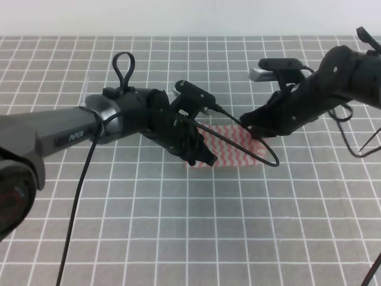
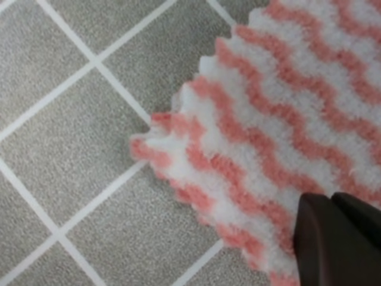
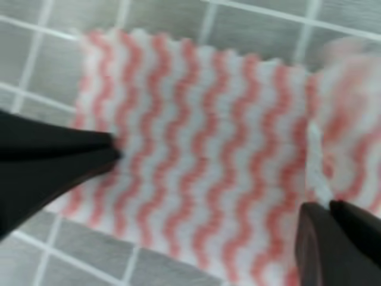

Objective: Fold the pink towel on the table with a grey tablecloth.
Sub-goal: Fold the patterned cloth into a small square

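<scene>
Found the left tool (image 2: pixel 327 205) nearest the lens in its own wrist view, fingers drawn together to a thin seam, planted on the pink towel (image 2: pixel 268 107) a little way in from a pinked corner. Could not tell whether any cloth was caught between them or merely pressed under them. Judged that placement as an anchor, pinning one side against the desk (image 2: pixel 71 119) to stop the cloth sliding. Met the same picture in the right wrist view: right tool (image 3: pixel 328 208) closed to a narrow line at the towel's far side, apparently gripping a raised, blurred flap of the striped cloth there, with the other tool's dark tips touching the towel opposite. Read that as a hold taken for carrying one edge over. Saw, from the high view, both tools down at the towel from opposite sides, left at the near-left edge, right at the upper-right edge, the striped cloth spanning between them. Placed the towel near the middle of the gridded grey desk, mostly flat, lifted only at the right-hand end. Reckoned the fold begun but not laid down.
</scene>
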Controlling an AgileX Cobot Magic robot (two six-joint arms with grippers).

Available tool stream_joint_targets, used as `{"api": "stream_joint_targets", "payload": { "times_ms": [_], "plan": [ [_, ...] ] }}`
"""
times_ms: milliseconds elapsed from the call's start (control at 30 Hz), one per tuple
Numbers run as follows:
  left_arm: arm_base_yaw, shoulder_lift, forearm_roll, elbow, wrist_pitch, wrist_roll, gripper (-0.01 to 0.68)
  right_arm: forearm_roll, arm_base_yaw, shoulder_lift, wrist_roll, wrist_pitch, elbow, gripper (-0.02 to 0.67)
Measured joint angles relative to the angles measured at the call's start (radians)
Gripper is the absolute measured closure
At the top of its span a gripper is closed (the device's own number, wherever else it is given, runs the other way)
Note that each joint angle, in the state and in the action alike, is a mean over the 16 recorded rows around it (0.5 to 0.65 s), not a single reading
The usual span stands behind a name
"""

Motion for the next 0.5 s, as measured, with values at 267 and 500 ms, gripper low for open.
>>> {"api": "stream_joint_targets", "payload": {
  "times_ms": [267,500],
  "plan": [
    [0.007,-0.031,0.009,-0.003,-0.003,0.001,0.673,0.090,0.010,-0.007,-0.083,0.005,-0.001,0.663],
    [0.036,-0.122,0.016,-0.004,0.000,0.001,0.673,0.120,0.013,-0.007,-0.089,0.004,-0.001,0.663]
  ]
}}
